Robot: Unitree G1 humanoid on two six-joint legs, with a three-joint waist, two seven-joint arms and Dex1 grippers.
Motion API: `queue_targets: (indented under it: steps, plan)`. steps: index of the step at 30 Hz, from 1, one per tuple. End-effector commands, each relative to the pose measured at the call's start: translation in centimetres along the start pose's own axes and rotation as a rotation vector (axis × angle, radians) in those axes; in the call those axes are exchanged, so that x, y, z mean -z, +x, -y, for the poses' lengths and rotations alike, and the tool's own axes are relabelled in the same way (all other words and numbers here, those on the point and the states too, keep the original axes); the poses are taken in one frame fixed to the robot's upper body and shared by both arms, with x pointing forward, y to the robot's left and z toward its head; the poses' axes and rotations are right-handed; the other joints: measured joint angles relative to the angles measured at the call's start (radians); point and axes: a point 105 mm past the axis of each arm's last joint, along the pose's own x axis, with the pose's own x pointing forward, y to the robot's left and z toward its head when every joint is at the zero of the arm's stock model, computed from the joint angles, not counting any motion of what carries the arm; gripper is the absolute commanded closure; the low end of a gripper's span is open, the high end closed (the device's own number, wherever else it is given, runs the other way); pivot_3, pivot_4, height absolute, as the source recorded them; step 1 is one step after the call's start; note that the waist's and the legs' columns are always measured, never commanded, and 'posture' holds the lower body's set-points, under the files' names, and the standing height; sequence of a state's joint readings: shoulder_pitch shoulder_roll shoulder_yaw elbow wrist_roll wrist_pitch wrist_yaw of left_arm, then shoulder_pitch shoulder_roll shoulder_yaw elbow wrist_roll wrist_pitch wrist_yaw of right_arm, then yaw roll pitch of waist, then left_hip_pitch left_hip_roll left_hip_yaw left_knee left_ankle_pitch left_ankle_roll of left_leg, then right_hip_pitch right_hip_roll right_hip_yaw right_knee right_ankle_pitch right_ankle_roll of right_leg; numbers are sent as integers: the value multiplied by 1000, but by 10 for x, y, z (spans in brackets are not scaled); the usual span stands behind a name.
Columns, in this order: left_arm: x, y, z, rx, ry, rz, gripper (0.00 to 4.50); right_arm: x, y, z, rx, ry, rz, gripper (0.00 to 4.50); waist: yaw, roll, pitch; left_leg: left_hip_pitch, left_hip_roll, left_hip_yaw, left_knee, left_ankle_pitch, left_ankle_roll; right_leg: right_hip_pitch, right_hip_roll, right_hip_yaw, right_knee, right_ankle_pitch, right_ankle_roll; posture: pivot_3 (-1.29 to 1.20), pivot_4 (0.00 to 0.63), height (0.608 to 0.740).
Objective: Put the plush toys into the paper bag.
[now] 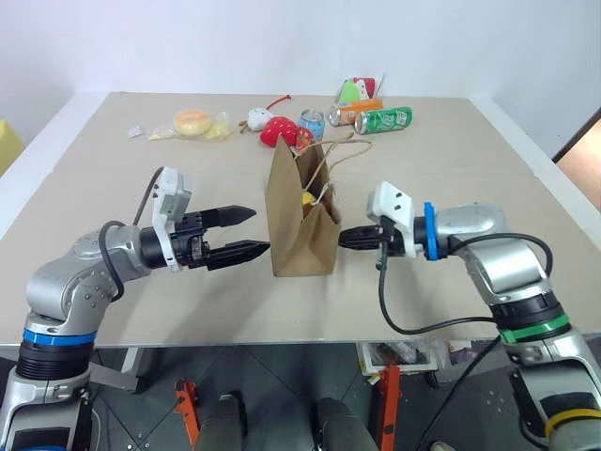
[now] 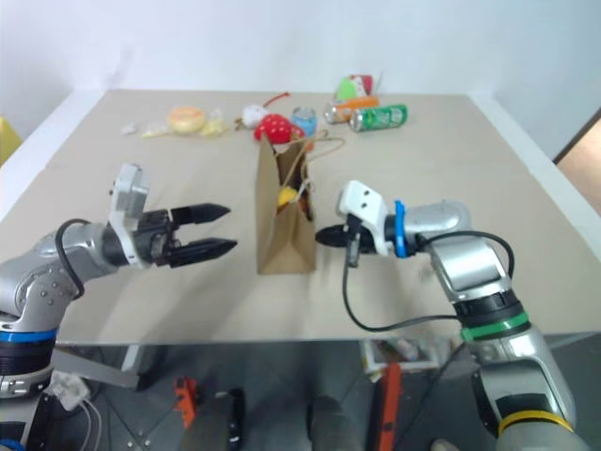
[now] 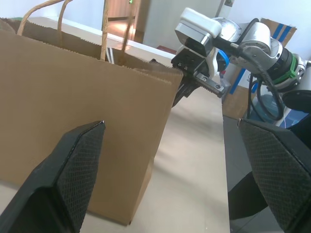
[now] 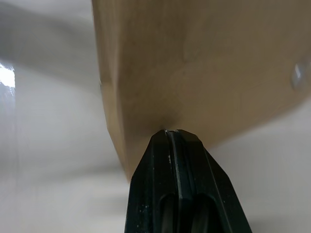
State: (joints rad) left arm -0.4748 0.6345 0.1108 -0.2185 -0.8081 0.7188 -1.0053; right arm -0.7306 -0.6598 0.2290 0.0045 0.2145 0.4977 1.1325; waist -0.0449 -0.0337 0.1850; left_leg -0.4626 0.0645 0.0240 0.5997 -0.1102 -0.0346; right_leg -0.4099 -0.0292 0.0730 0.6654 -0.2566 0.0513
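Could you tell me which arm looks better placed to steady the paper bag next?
Probably the left: its claw is open beside the paper bag, while the right claw is shut against the opposite side.

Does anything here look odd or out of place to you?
One thing stands out: the paper bag stands upright but pinched in where the shut right gripper presses its side, so its top gapes unevenly. Something yellow shows inside. The open left gripper waits beside it. At the table's far edge, two cans lie tipped over.
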Motion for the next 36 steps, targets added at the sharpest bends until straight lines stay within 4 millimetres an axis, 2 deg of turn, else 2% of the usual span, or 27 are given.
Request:
queue_targets:
  steps: [1, 4, 11, 17, 23, 26, 29, 33, 36]
  plan:
    - [-10, 4, 4, 13, 50, 28, 0, -22, 10, -1, -20, -71, 46, 4428, 0, 0, 0, 0, 0, 0, 0, 0, 0, 0, 0, 0, 0, 0, 0, 0, 150, 740]
    - [-10, 5, 3, -1, 59, 29, 0, -32, 20, -10, -67, -88, 77, 4428, 0, 0, 0, 0, 0, 0, 0, 0, 0, 0, 0, 0, 0, 1, 2, 0, 150, 740]
    - [-9, -2, -8, -67, 82, 1, 0, -43, 37, -22, -119, -109, 121, 4428, 0, 0, 0, 0, 0, 0, 0, 0, 0, 0, 0, 0, 0, 1, 2, 0, 150, 740]
    - [-14, -14, -19, -136, 109, -25, 0, -74, 62, -26, -121, -115, 232, 4428, -2, 0, 0, 0, 3, 0, 0, 0, 0, -1, 3, 0, 1, 3, 1, 0, 150, 740]
    - [-16, -26, -18, -145, 134, -88, 0, -89, 82, -25, -98, -116, 284, 4428, -1, 0, 0, 0, 3, -1, 0, 0, 0, -1, 3, -1, 1, 2, 0, 0, 150, 740]
    - [-18, -32, -18, -155, 142, -107, 0, -87, 86, -25, -102, -120, 275, 4428, 0, 0, 0, -1, 3, -1, -1, 0, 0, -1, 3, -1, 1, 2, 0, 0, 150, 740]
    - [-17, -33, -23, -194, 138, -118, 0, -82, 82, -24, -113, -122, 257, 4428, 0, 0, 0, -1, 3, -1, -1, 0, 0, -1, 3, -1, 1, 1, -1, 0, 150, 740]
    - [-2, -23, -35, -277, 119, -156, 0, -67, 68, -22, -133, -122, 203, 4428, 2, 0, 0, -1, 3, -1, -1, 0, 0, -1, 3, -1, 1, 1, -2, 0, 150, 740]
    - [6, -11, -36, -303, 85, -151, 0, -53, 53, -17, -127, -133, 131, 4428, 5, 0, 0, -1, 3, 0, 0, 0, 0, -1, 3, -1, 1, 1, -1, 0, 150, 740]
